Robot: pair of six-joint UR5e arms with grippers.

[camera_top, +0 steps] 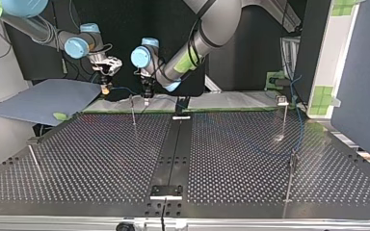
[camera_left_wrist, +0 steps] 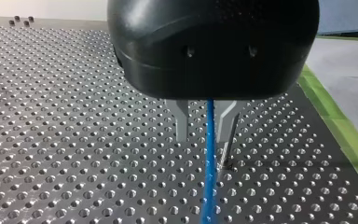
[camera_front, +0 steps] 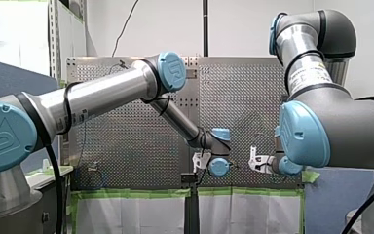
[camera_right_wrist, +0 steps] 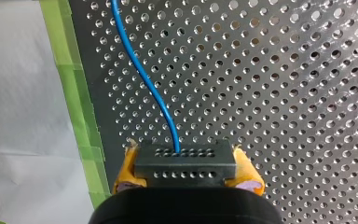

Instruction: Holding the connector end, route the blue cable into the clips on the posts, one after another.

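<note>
My right gripper (camera_right_wrist: 186,165) clamps the black connector (camera_right_wrist: 185,175) between yellow pads (camera_right_wrist: 127,170); my left gripper (camera_left_wrist: 203,136) stands loosely astride the blue cable (camera_left_wrist: 209,163).
The cable leaves the connector and curves away over the perforated table (camera_right_wrist: 284,93), near its green tape (camera_right_wrist: 72,93) edge. My left gripper's metal fingers (camera_left_wrist: 182,123) stand apart, the cable running through the gap, a thin post (camera_left_wrist: 229,145) just beside one. A label (camera_front: 308,74) on my right arm (camera_front: 341,126) is too small to read.

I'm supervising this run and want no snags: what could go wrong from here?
The blue cable runs loose between the open fingers of my left pincer, so it could slip out. A thin post stands close beside one finger and could be knocked. My right pincer grips the connector by its sides; a tug might twist it.
</note>
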